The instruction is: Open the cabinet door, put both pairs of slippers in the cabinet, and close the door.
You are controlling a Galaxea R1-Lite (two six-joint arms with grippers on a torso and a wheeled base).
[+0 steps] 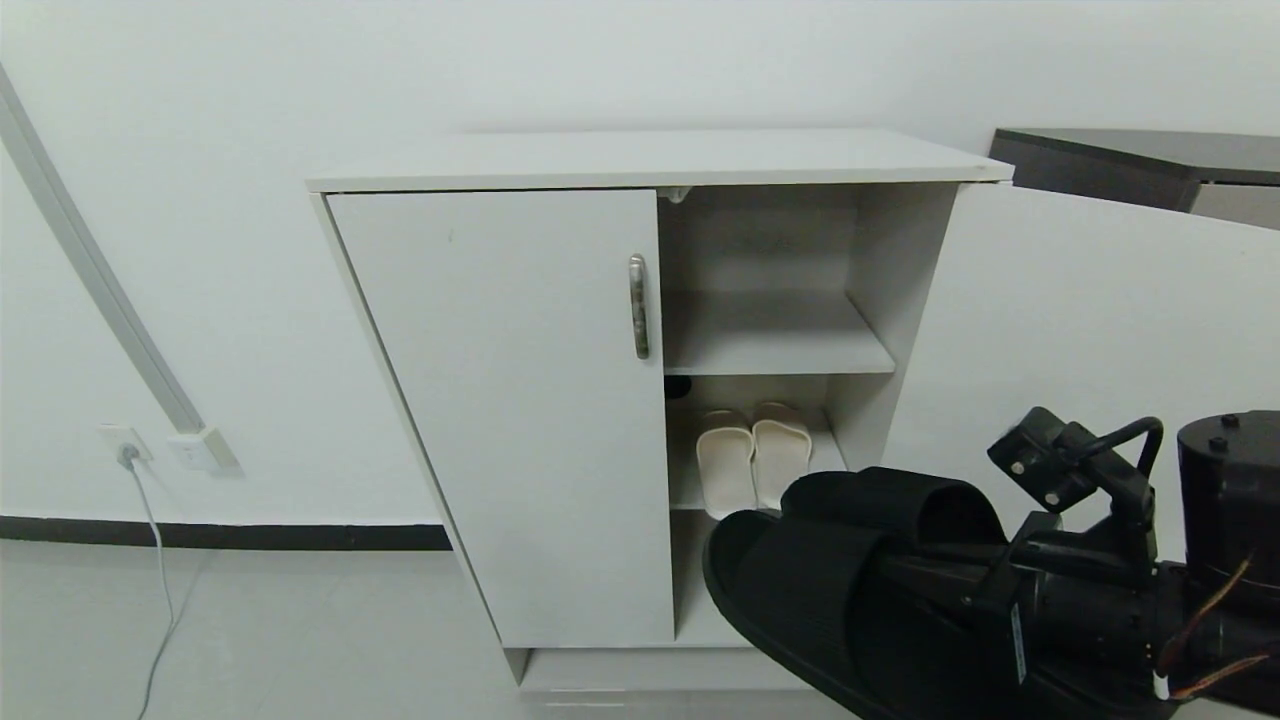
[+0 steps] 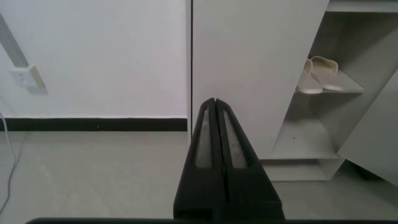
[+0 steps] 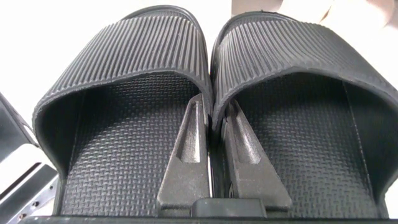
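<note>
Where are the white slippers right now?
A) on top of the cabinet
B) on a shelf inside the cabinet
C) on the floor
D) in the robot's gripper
B: the white slippers lie side by side on a shelf inside the cabinet, whose right door is open. It is the black slippers that the right gripper holds.

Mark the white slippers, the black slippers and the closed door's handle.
white slippers [image 1: 725, 450]: head view, strap of the left slipper of the pair on the shelf.
black slippers [image 3: 149, 50]: right wrist view, ribbed strap of one slipper.
door handle [image 1: 638, 305]: head view, middle of the metal bar.
</note>
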